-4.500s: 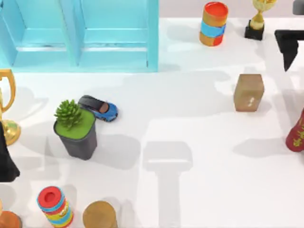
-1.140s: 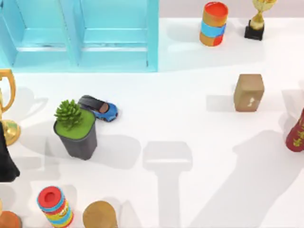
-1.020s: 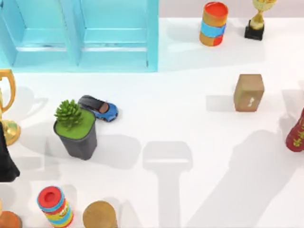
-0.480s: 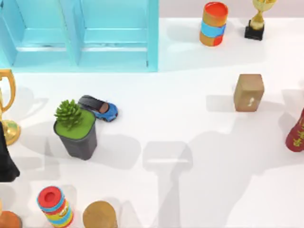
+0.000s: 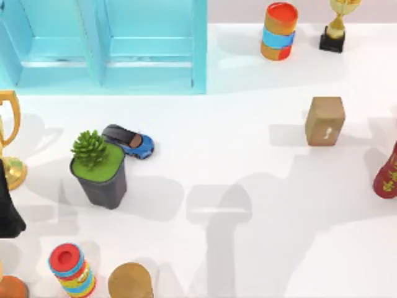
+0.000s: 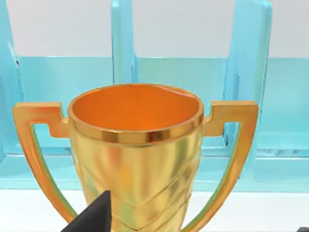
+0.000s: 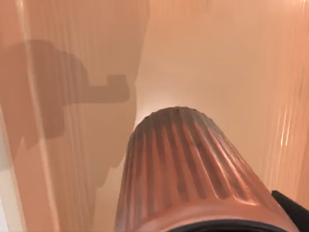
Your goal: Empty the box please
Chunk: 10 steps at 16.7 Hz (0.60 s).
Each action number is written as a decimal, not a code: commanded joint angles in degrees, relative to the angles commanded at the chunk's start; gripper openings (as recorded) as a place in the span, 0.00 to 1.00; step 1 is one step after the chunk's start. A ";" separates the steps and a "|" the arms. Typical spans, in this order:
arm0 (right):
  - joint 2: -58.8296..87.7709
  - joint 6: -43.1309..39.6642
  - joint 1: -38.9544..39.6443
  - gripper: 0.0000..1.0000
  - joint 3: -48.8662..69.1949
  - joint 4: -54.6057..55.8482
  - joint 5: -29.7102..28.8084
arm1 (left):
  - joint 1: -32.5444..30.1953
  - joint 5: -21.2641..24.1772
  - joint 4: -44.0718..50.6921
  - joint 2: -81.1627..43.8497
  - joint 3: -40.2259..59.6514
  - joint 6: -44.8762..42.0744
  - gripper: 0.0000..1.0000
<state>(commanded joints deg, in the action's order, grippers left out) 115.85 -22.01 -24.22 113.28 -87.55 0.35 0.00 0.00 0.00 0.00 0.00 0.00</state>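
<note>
Two arms are reported on at a white surface point(image 5: 248, 161). The left hand point(image 5: 6, 208) is seen as a dark shape at the left edge of the surface, just beside a gold trophy point(image 5: 8, 139); in the left wrist view that trophy point(image 6: 135, 154) is faced close up, with a pale blue shelf unit point(image 6: 246, 72) behind it. Whether the left hand is apart or together cannot be told. A dark tip of the right hand point(image 7: 293, 209) is shown in the right wrist view next to a ribbed copper-coloured cylinder point(image 7: 188, 169) against an orange-brown background; its state cannot be told either. The brown box point(image 5: 324, 121) is stood upright on the right part of the surface, apart from everything else. The shelf unit point(image 5: 105, 46) is placed along the far left side. A potted plant point(image 5: 99, 167) is set at the left, with a blue toy car point(image 5: 131, 141) touching or just beside its rim. A striped can point(image 5: 279, 31) and a second trophy point(image 5: 338, 25) are found at the far right, and a red bottle point(image 5: 388, 174) at the right edge.
</note>
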 joint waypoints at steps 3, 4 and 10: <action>-0.20 3.17 3.69 0.00 -1.99 2.20 0.00 | 0.00 0.00 0.00 0.00 0.00 0.00 1.00; -0.29 5.20 6.09 0.00 -3.09 3.63 0.00 | 0.00 0.00 0.00 0.00 0.00 0.00 1.00; -3.15 23.00 30.76 0.00 -11.85 16.42 -0.15 | 0.00 0.00 0.00 0.00 0.00 0.00 1.00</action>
<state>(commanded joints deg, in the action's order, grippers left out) 112.70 0.99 6.54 101.43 -71.13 0.20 0.00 0.00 0.00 0.00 0.00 0.00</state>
